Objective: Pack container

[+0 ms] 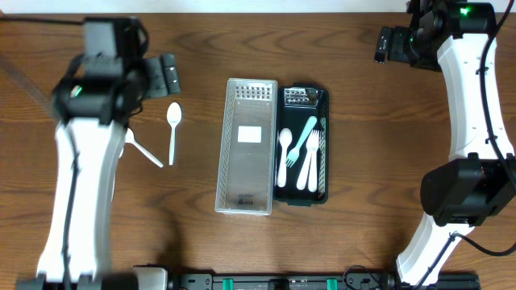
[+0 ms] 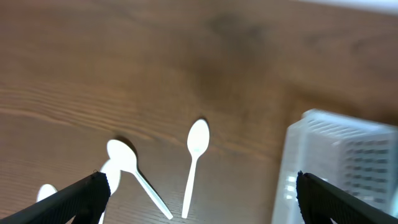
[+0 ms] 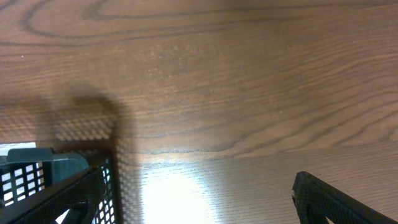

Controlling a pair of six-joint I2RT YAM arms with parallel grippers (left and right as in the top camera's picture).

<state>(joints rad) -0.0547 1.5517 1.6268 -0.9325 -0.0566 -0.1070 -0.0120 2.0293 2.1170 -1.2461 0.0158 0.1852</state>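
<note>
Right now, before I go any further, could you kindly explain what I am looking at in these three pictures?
Two robot arms, the left arm and the right arm, stand at a wooden table. The wide picture looks down from above; the other two come from cameras on each wrist. In the middle lie a light grey container and a dark tray holding white and teal cutlery. A loose white spoon lies near the left arm, with another utensil beside it. The left fingers and right fingers are spread open, holding nothing.
</note>
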